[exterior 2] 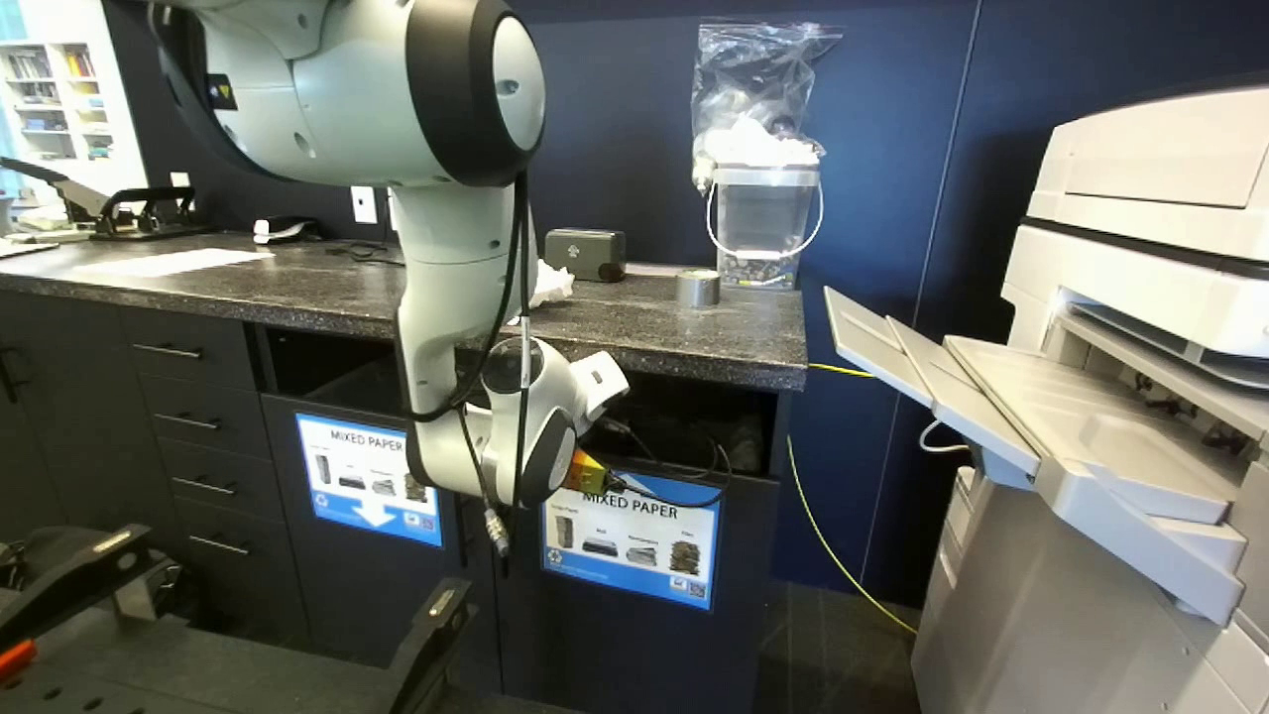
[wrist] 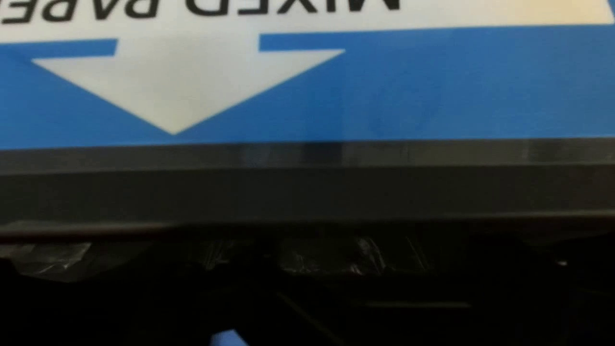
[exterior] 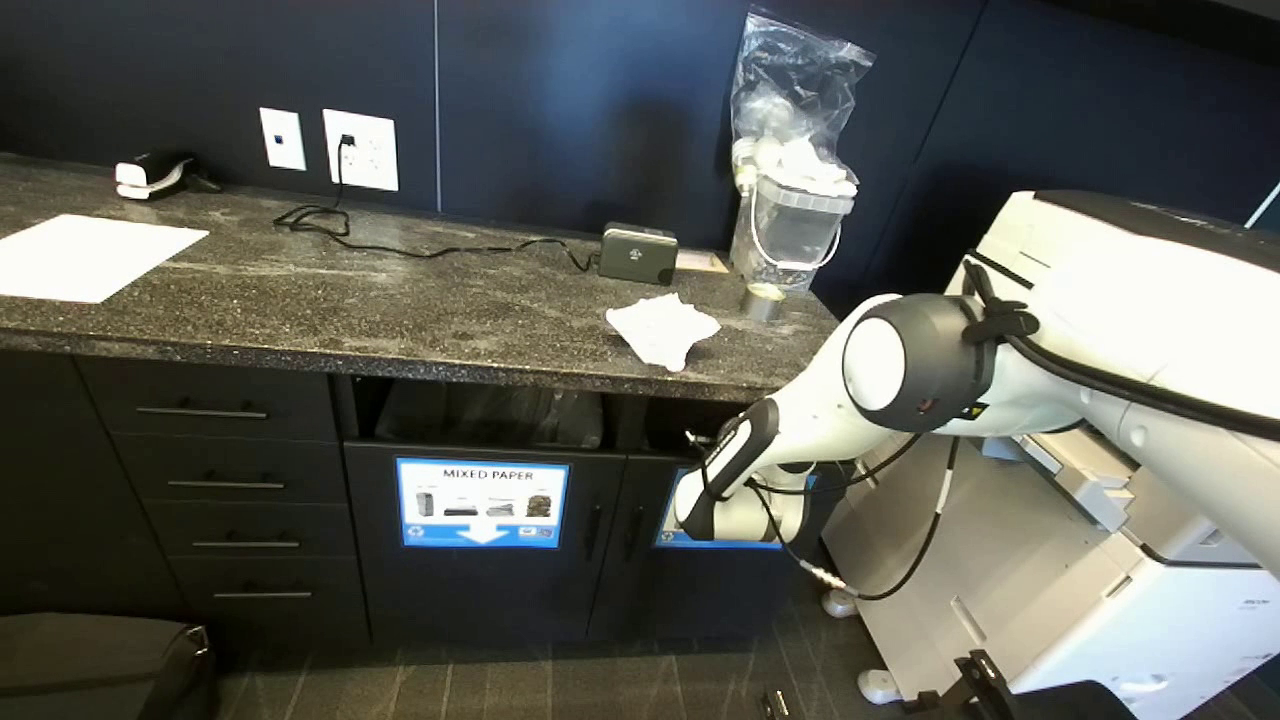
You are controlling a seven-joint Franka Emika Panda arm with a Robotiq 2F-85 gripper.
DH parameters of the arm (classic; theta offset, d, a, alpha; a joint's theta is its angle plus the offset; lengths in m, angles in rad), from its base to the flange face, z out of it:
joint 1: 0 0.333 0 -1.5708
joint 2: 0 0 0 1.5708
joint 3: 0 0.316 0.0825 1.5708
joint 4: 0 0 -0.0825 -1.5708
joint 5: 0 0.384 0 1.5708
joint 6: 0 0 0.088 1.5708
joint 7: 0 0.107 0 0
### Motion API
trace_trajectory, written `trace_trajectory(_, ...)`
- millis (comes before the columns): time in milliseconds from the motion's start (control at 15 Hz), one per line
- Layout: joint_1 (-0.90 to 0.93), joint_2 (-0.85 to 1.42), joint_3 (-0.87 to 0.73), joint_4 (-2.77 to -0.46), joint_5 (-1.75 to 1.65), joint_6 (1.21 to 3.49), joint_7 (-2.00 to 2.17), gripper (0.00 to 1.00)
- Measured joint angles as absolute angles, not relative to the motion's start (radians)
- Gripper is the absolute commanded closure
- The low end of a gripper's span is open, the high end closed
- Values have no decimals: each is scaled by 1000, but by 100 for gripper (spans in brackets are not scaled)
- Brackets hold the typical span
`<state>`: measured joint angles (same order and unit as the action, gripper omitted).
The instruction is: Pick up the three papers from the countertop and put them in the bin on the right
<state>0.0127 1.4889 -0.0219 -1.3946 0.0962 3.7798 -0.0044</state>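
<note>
Countertop [exterior: 450, 310], dark and speckled, carries a flat sheet [exterior: 100, 258] and a crumpled paper [exterior: 662, 328]. The flat sheet lies toward the left in both exterior views, well apart from the crumpled one. Its far edge runs nearly along the counter, and its right-hand edge slants forward and to the left; foreshortening keeps me from telling which side is longer. The crumpled paper sits near the front edge, before a small dark box [exterior: 638, 253] and to the left of a tape roll [exterior: 763, 302]. It spreads wide at the back and narrows to a tip aimed at the front edge; its long axis is hard to read.

The arm [exterior 2: 466, 268] bends down before the bin on the right [exterior 2: 634, 650]. Its gripper [exterior 2: 639, 436] merges with the shadow at the bin's mouth; I cannot tell whether it stands apart, together or clamped on something. In the wrist view the sign [wrist: 408, 86] has upside-down lettering, and its white arrow [wrist: 187, 77] points toward the dark mouth, where clear plastic [wrist: 336, 257] glints.
</note>
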Motion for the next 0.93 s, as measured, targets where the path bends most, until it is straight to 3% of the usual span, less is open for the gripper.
trace_trajectory(467,15,1485,-28,-1402,87,3780,-5,0)
trace_trajectory(933,-106,1372,14,-1549,-243,3791,36,0)
